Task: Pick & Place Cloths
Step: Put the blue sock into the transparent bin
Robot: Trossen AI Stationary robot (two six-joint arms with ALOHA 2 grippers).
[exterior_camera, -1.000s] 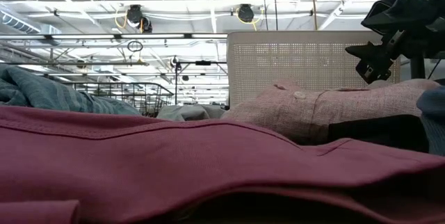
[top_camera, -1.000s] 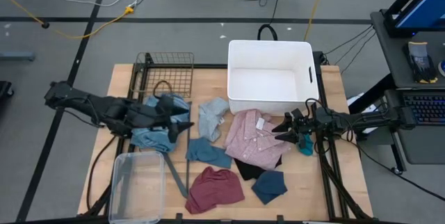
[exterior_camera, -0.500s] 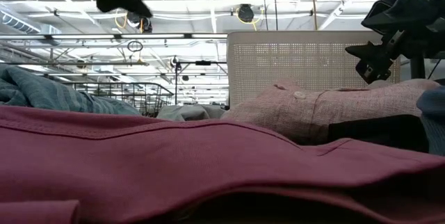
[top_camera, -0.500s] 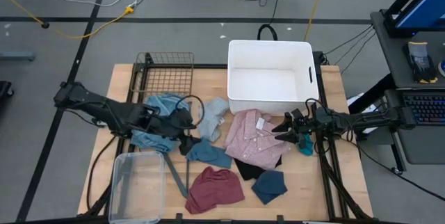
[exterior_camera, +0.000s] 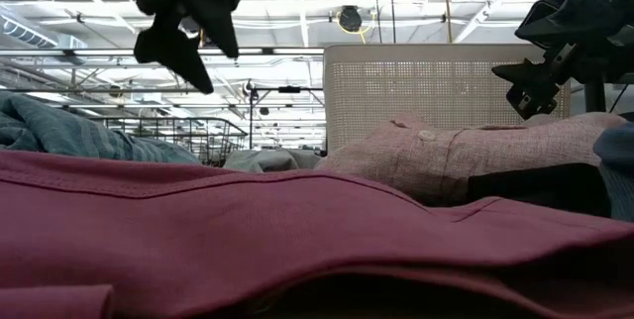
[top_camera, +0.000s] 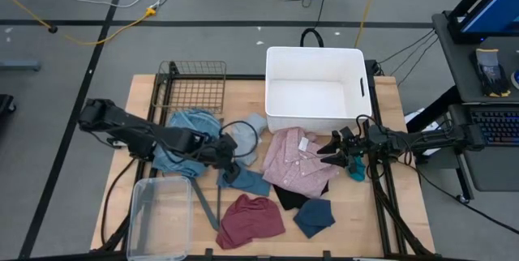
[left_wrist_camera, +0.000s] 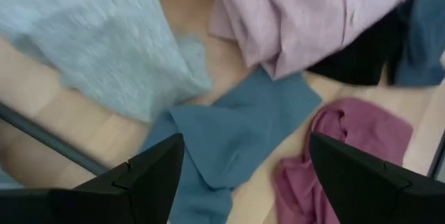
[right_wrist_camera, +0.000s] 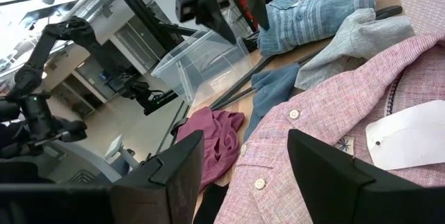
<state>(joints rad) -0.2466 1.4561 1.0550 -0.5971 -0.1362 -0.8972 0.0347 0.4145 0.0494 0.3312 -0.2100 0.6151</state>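
Right now the left gripper (top_camera: 229, 166) hangs over the middle of the worktop with its fingers spread wide and nothing between them; the left wrist view looks straight down between those fingers (left_wrist_camera: 149, 175) at the teal cloth (left_wrist_camera: 233, 137), which lies flat on the wood. That suggests the step in hand is the reach for a fresh pick, with the teal piece the likeliest target.

The cloths are scattered across the worktop's middle and near half. The blue striped top (top_camera: 185, 138) is bunched toward the left edge just in front of the wire basket (top_camera: 195, 85), the grey-blue piece (top_camera: 246, 138) lies beside it, and the teal cloth sits just nearer than both. The pink shirt (top_camera: 298, 160) spreads out in front of the white tub (top_camera: 316, 87), touching its near wall, with a black piece (top_camera: 285, 195) poking out from under it. The maroon cloth (top_camera: 251, 219) and the navy piece (top_camera: 315, 216) lie by the near edge. A clear plastic bin (top_camera: 160, 216) stands at the near left corner. The tub looks empty.

The right gripper (top_camera: 332, 147) hovers at the right edge of the pink shirt, fingers partly apart and empty in its wrist view.

The next move calls for the left gripper to drop straight onto the teal cloth, pinch a fold rather than the flat weave, and lift clear without dragging the grey-blue piece that overlaps its edge.
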